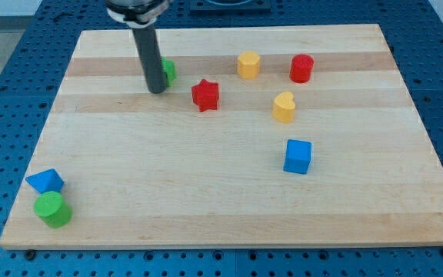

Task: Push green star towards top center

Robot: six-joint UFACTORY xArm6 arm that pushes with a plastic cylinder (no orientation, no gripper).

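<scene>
Upper left of frame: my tip point(157, 90) touching green star point(168, 71), mostly hidden behind rod; holding nothing; placed left to push rightward toward top center.

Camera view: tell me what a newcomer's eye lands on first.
The dark rod dominates the view's top left, my tip resting against a green block it mostly hides. Just right sits the red star. A blue block and green cylinder huddle bottom left.
</scene>
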